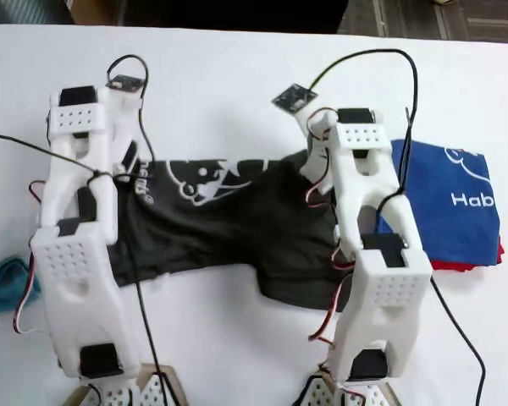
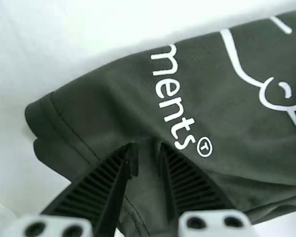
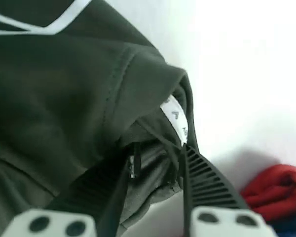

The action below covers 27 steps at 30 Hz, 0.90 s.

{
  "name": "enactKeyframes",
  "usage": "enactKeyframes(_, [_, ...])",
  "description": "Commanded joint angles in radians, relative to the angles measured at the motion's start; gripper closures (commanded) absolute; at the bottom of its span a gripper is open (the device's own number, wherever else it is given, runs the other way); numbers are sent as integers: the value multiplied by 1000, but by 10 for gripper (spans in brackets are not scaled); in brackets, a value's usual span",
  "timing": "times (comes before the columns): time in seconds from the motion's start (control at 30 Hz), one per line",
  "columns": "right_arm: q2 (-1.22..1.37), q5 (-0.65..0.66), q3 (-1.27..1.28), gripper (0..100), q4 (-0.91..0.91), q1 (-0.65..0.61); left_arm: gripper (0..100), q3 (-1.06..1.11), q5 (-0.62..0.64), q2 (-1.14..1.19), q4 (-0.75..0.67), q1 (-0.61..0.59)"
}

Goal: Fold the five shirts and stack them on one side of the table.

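Note:
A black shirt (image 1: pixel 237 224) with white print lies spread across the middle of the table between both arms. My left gripper (image 2: pixel 147 158) pinches a raised fold of the black shirt (image 2: pixel 227 113) near its hemmed edge and the white lettering. My right gripper (image 3: pixel 158 160) is open over bunched cloth of the black shirt (image 3: pixel 64 89) beside its white neck label (image 3: pixel 176 118). In the high view the left arm (image 1: pixel 85 220) stands over the shirt's left end and the right arm (image 1: pixel 368 228) over its right end.
A folded blue shirt (image 1: pixel 453 203) lies on a red one (image 1: pixel 453 266) at the right side of the table; the red shirt (image 3: pixel 274 192) shows near my right gripper. A teal cloth (image 1: pixel 7 283) sits at the left edge. White table (image 1: pixel 237 85) stretches behind.

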Motion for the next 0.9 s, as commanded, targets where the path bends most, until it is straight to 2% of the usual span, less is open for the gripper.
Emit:
enactKeyframes(0.0, [16,8,-12,858,-90,30,898,-35,5,-9,8,3])
enactKeyframes(0.13, [47,8,-37,860,-165,54,898,-33,5,-9,9,3])
enactKeyframes(0.3, [93,6,-183,927,-162,116,898,-33,6,-9,6,3])
enactKeyframes(0.53, [147,2,-288,932,-159,179,898,-33,8,-9,3,3])
enactKeyframes(0.73, [102,-2,-301,931,-73,176,898,-33,8,-9,3,5])
enactKeyframes(0.87, [38,2,-296,894,102,104,898,-35,8,-9,3,5])
